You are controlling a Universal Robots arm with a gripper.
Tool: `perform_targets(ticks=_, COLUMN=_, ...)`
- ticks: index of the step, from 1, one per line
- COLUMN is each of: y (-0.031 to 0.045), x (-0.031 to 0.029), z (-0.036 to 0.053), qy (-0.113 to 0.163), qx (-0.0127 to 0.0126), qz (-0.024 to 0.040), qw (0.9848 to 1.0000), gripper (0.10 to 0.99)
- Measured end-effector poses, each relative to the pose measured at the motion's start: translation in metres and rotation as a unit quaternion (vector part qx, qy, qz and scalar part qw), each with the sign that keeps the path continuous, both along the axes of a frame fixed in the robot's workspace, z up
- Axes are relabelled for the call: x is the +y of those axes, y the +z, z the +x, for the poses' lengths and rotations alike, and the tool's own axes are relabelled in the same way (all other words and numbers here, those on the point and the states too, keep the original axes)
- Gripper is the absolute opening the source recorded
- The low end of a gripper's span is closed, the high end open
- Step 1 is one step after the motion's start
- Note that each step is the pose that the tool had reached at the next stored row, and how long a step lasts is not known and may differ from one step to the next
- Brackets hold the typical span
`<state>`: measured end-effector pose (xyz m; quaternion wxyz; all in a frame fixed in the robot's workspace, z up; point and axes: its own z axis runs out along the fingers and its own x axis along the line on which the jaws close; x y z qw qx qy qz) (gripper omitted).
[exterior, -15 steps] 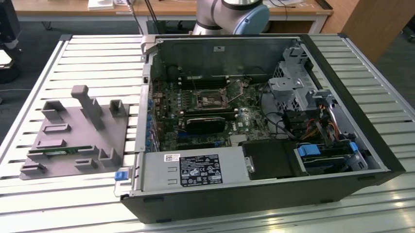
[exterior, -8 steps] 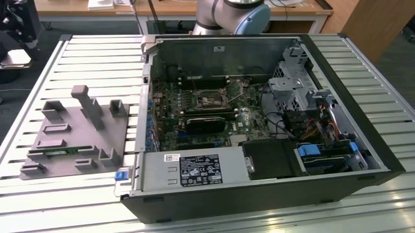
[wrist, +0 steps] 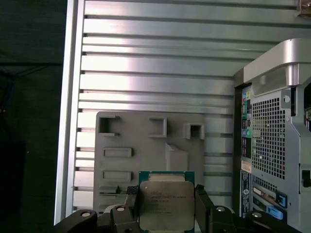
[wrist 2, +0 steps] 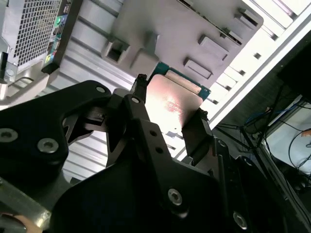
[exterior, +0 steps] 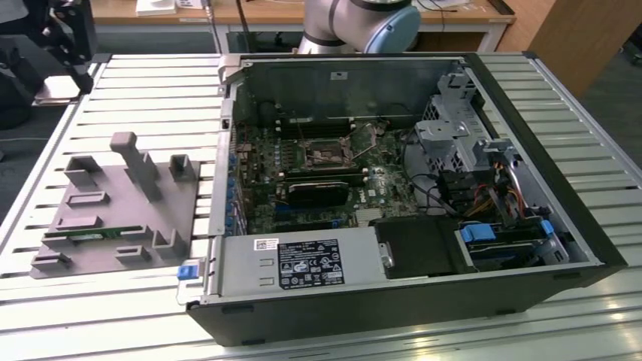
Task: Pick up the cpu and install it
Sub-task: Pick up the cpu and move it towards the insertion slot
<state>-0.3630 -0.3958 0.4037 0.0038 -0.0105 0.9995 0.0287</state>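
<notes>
Table (exterior: 150, 83): pale slatted metal top that carries everything below.

Tray (exterior: 105, 226): grey moulded fixture with posts and pockets, at the exterior view's left, lying flat on the slats. It is also seen in both wrist views (wrist: 146, 141) (wrist 2: 160, 19).

Memory stick (exterior: 95, 235): long and green, lying in a slot of the tray.

Case (exterior: 401, 316): black computer tower on its side with the panel off and the board exposed, just beside the tray toward the exterior view's right. Its perforated rear panel (wrist: 272, 136) appears in the first wrist view.

Socket (exterior: 326, 154): square metal frame near the middle of the board.

Arm (exterior: 361, 22): grey and blue joint behind the case.

Gripper (wrist: 166, 190) (wrist 2: 170, 114): clenched on the cpu, with two black fingers (wrist: 201, 199) (wrist 2: 194, 133) pressing its opposite edges.

Cpu (wrist: 165, 208) (wrist 2: 170, 102): near-square chip, held in the air clear of the tray, which lies beyond it. The silver lid faces the first wrist camera. The slightly longer side runs along the fingers, and the green edge (wrist 2: 182, 80) points away from the gripper body
</notes>
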Motion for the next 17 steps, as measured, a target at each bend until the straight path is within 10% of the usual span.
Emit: perform_targets(ticks=17, y=-0.0001, x=0.0000, z=0.0719, qy=0.000, qx=0.0000, qz=0.0012, qw=1.0000, gripper=0.541)
